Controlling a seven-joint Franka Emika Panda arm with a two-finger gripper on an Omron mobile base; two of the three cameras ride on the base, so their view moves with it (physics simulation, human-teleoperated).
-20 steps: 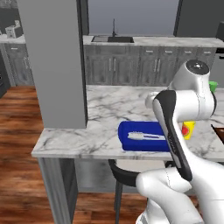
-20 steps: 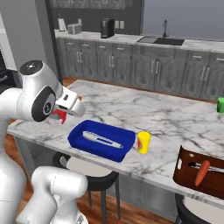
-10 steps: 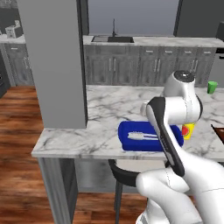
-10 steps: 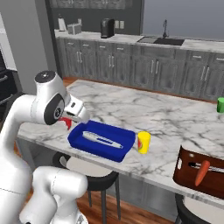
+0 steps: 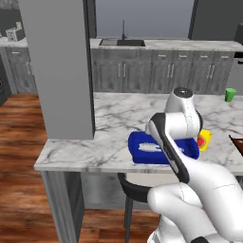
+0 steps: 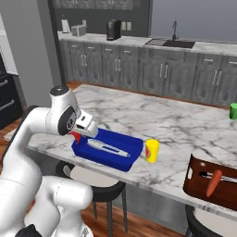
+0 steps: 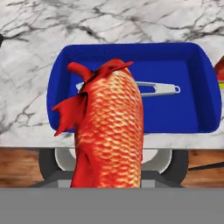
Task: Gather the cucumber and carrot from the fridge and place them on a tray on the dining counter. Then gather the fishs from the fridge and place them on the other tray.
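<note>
Gripper (image 6: 79, 134) closed on red fish (image 7: 109, 131), above near short edge of blue tray (image 7: 205, 87) on marble counter (image 6: 185, 125); silver tongs (image 7: 151, 89) already in tray middle. Risk: release too early (fish hangs over rim), fish falls outside, toward floor.

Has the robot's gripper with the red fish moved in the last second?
Yes. In the right base view the gripper, shut on the red fish, has swung from beyond the blue tray's left end to its near corner.
</note>
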